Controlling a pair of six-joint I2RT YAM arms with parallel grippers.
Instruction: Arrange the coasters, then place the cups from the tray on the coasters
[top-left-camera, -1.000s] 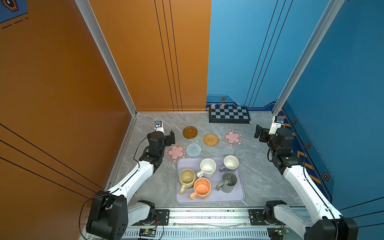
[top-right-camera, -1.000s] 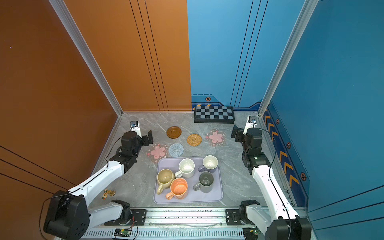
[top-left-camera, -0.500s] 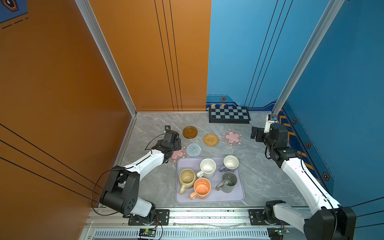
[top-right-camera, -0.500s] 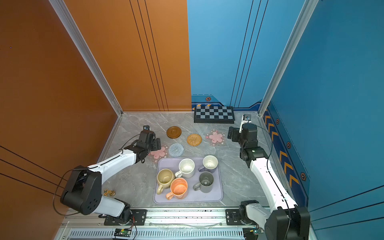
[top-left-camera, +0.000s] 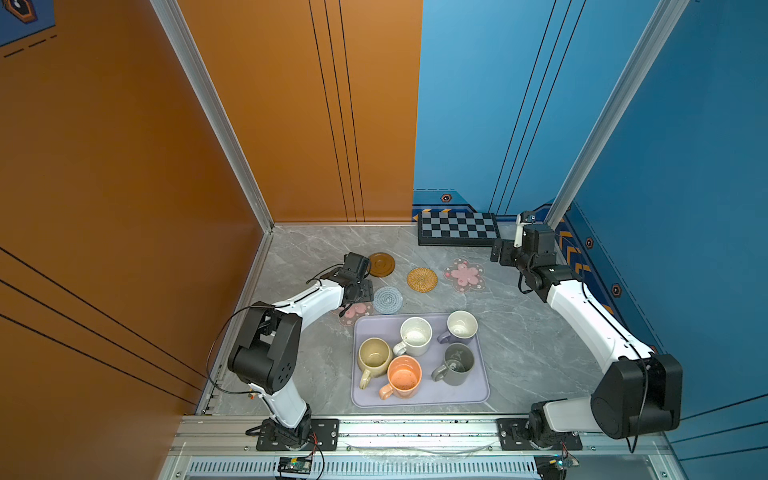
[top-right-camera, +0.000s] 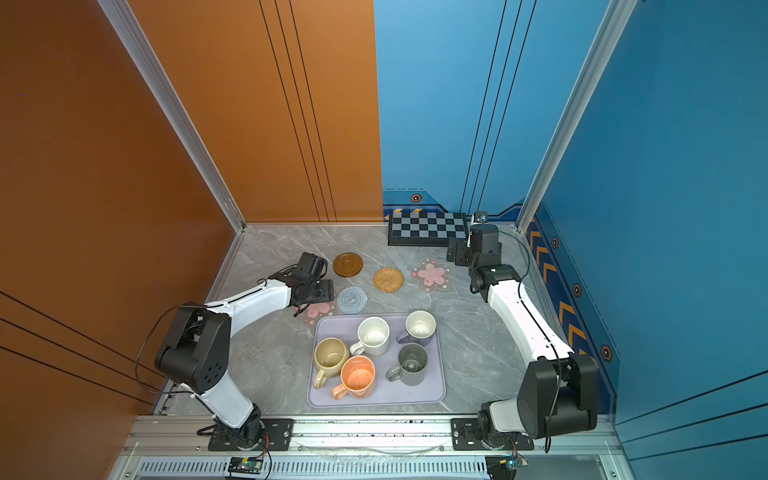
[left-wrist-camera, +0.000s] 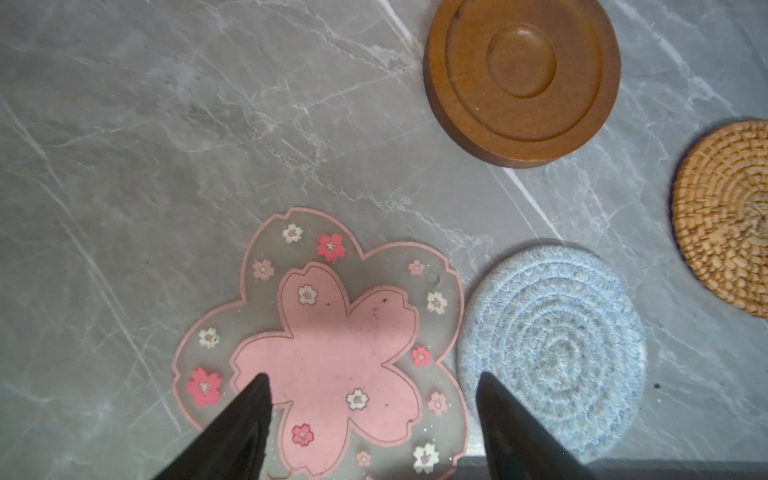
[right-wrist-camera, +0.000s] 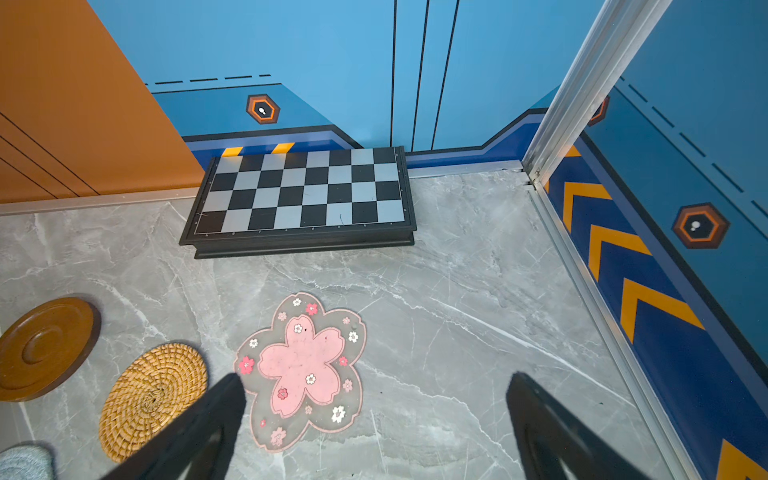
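The left arm (top-left-camera: 316, 297) has swung in from the left since a second ago, now stretched low over the marbled desk (top-left-camera: 519, 353). Left jaws stand spread above the thin pink flower coaster (left-wrist-camera: 332, 345) at the tray's (top-left-camera: 461, 392) upper-left corner, beside the ropy blue round (left-wrist-camera: 552, 353). Right arm (top-left-camera: 582, 307) edged toward the checkerboard (top-left-camera: 457, 228); right jaws spread wide, empty. Five cups (top-left-camera: 415, 334) fill the tray.

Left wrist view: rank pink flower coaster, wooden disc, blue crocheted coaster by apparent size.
1. pink flower coaster, clearly largest.
2. blue crocheted coaster and wooden disc: look alike; disc cropped at frame edge, unranked.
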